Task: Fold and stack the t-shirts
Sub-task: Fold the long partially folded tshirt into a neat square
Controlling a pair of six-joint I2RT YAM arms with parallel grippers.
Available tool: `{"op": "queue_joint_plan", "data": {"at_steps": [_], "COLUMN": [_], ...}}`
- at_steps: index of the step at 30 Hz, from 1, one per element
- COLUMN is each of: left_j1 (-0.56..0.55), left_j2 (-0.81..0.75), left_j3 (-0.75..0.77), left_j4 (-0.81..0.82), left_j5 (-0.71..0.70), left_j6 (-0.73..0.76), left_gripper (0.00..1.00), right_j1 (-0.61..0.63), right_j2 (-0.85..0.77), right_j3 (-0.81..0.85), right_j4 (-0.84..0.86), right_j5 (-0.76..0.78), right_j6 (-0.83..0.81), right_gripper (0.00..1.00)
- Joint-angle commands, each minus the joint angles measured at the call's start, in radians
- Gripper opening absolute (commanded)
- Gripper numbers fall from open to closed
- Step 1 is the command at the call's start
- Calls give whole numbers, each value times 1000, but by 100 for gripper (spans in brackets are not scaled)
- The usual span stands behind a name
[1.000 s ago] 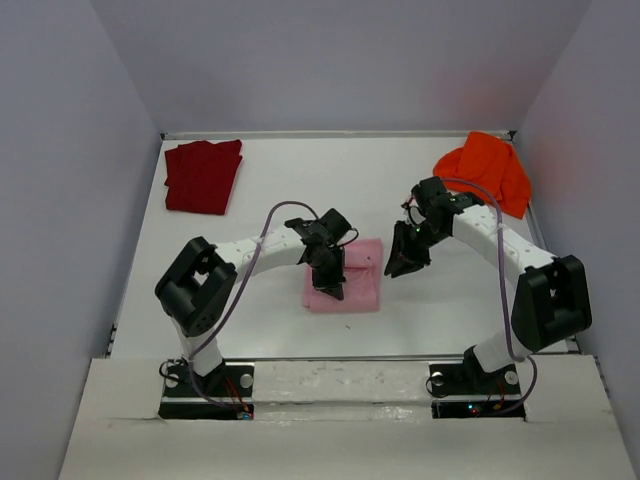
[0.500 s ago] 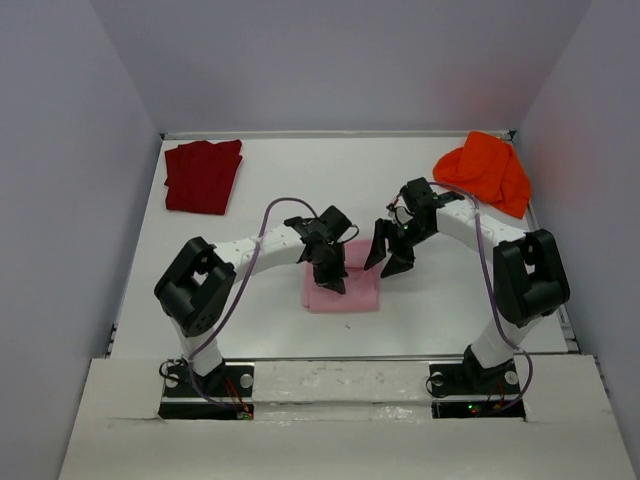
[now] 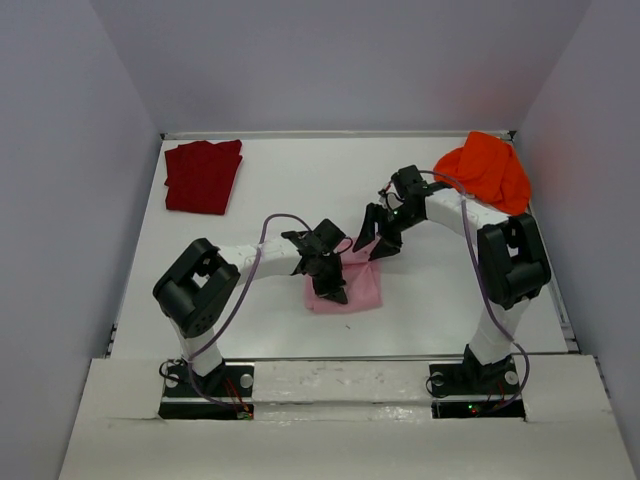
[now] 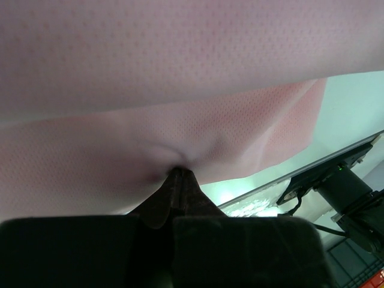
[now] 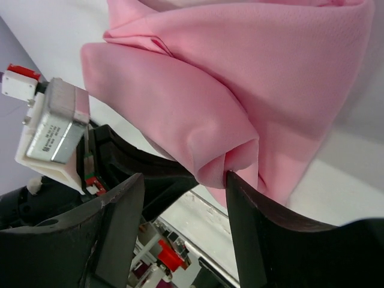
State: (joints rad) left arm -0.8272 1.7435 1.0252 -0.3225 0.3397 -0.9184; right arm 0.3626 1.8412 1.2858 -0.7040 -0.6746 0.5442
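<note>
– So, what changed?
– Your right gripper has widened its jaws and swung in around the pink t-shirt at its one-o'clock corner (left gripper pinches its eight-o'clock edge, mid-table). You're set for another fold.

The worktop is white, inside pale lilac-grey walls. The light pink t-shirt is one even colour with no print; close up in the left wrist view its cloth shows a fine, regular dotted weave, and its shaded folds turn a deeper rose. The dark red t-shirt is a plain deep crimson. The bright orange t-shirt is plain too, vivid and close to red-orange. The left arm and right arm have white links, black joints and pale purple cables.
</note>
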Motion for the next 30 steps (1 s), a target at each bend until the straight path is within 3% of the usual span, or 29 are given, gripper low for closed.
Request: {"op": "queue_joint_plan", "data": {"at_steps": [1, 12, 13, 14, 15, 23, 30], "left_j1": [2, 3, 3, 3, 3, 3, 7], "left_j2": [-41, -47, -47, -50, -52, -78, -84], "left_j3": [-2, 9, 9, 4, 1, -19, -27], "left_j4": [17, -21, -21, -21, -23, -32, -33], "left_j5": [7, -11, -13, -11, -10, -15, -16], "left_j6": [-5, 26, 27, 27, 26, 29, 39], "left_gripper": [0, 0, 0, 0, 0, 0, 0], "right_j1": [18, 81, 81, 90, 90, 90, 90], "right_j2": [23, 59, 67, 76, 85, 136, 204], "right_j3": [60, 67, 72, 85, 93, 213, 340], "right_j4": [41, 67, 69, 67, 67, 32, -72], "right_j5": [-10, 27, 30, 43, 47, 81, 208], "right_j6": [31, 71, 72, 74, 77, 88, 103], "right_gripper": [61, 58, 49, 33, 0, 0, 0]}}
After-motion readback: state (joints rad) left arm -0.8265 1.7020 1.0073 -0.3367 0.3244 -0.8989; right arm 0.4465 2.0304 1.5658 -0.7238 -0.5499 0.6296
